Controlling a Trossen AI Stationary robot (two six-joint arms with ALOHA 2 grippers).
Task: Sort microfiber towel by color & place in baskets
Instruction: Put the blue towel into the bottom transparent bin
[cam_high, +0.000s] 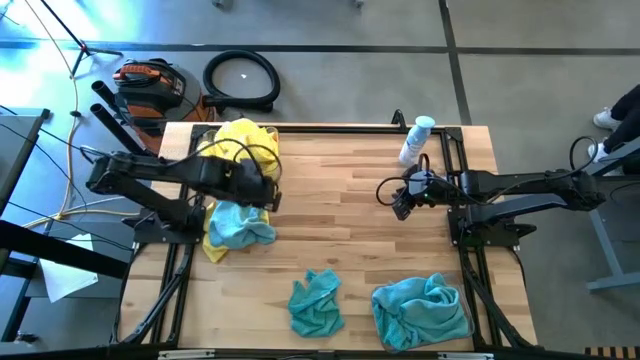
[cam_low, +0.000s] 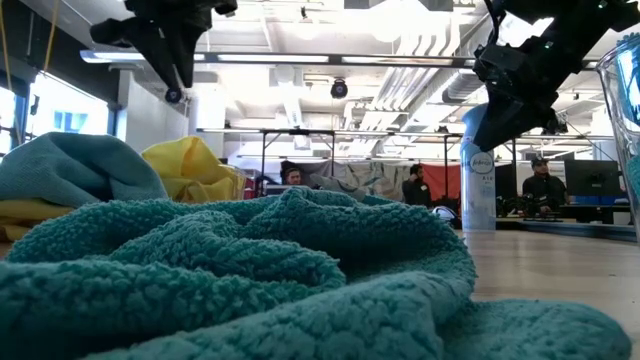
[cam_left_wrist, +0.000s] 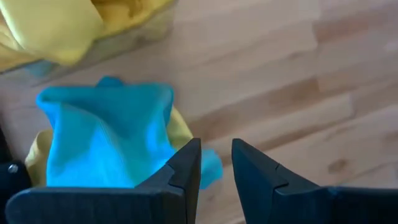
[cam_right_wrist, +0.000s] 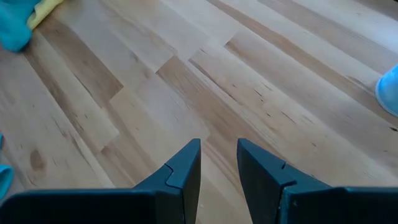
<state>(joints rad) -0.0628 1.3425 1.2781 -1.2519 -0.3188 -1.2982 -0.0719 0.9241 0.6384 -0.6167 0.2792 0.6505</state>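
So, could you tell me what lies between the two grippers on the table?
Only bare wooden table shows between the left gripper and the right gripper in the high view.

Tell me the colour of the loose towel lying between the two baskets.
Teal-blue. The loose towel shows best in the high view.

Before you, a pale wood-plank table (cam_high: 340, 210) carries the sorting load. A clear basket (cam_high: 243, 140) heaped with yellow towels sits at its far left, a teal towel on a yellow one (cam_high: 238, 228) just in front. A loose teal towel (cam_high: 316, 302) and a second, teal-filled basket (cam_high: 422, 312) line the near edge; a spray bottle (cam_high: 415, 141) stands far right.
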